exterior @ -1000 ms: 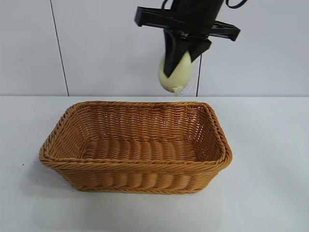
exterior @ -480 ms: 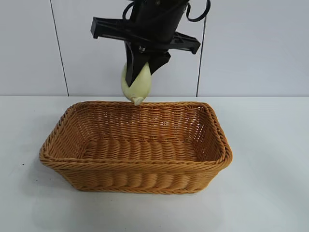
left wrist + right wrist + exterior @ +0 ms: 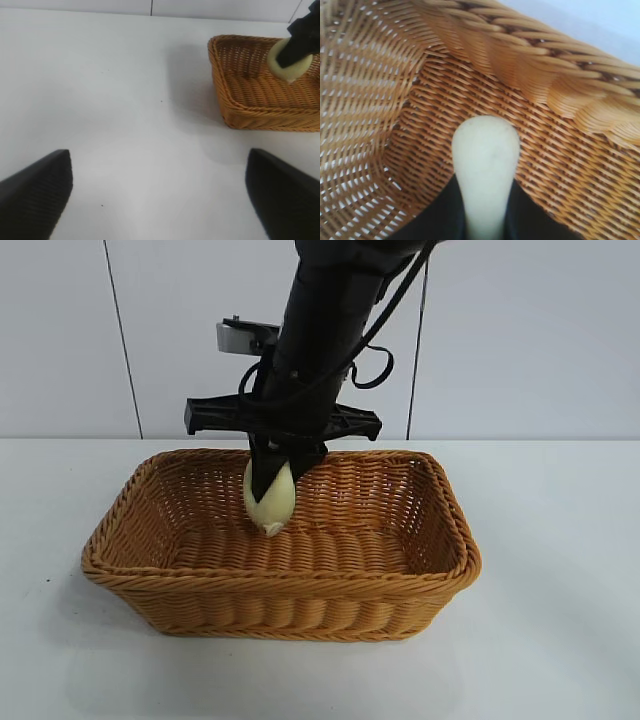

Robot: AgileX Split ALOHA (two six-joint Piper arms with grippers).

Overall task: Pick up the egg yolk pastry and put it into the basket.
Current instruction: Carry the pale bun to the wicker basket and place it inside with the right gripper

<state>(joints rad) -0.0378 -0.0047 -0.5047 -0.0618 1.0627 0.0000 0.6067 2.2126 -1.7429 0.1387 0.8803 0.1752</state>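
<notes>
The right gripper's (image 3: 272, 502) fingers cover the pastry's (image 3: 272, 508) upper part. The left wrist view's edge cuts off the basket's (image 3: 235, 107) far end.

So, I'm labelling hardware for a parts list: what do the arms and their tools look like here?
The right arm is black, with looped black cables and a small grey metal block at its side. Its tool hangs from a wide black crossbar and has dark tapered fingers. The left tool shows as two black, finely textured, wedge-shaped fingers.
</notes>
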